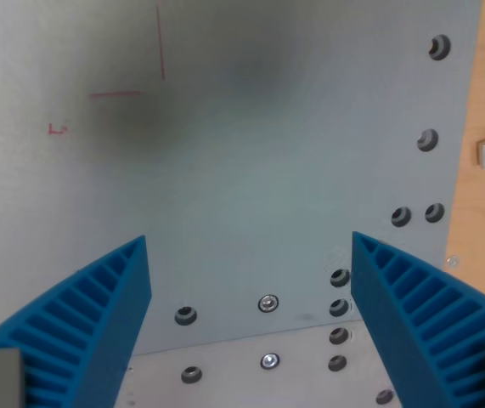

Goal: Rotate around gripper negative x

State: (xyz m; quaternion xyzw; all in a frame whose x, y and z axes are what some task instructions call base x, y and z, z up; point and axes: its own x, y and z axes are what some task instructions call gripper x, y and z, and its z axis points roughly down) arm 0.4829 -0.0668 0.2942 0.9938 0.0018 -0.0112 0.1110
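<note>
The grey board (250,170) carries thin red pen marks: a vertical line (160,42) and a horizontal line (115,93) near the top left, and a small red sign (58,129) resembling an "L"; no readable words or numbers.

Soft, even, fairly bright light falls on the grey panel (310,170), with no glare. A broad, diffuse shadow (174,102) darkens its far left part near the red marks (160,42). The whole picture is slightly soft; the near blue fingers (81,331) are blurred at the bottom corners.
</note>
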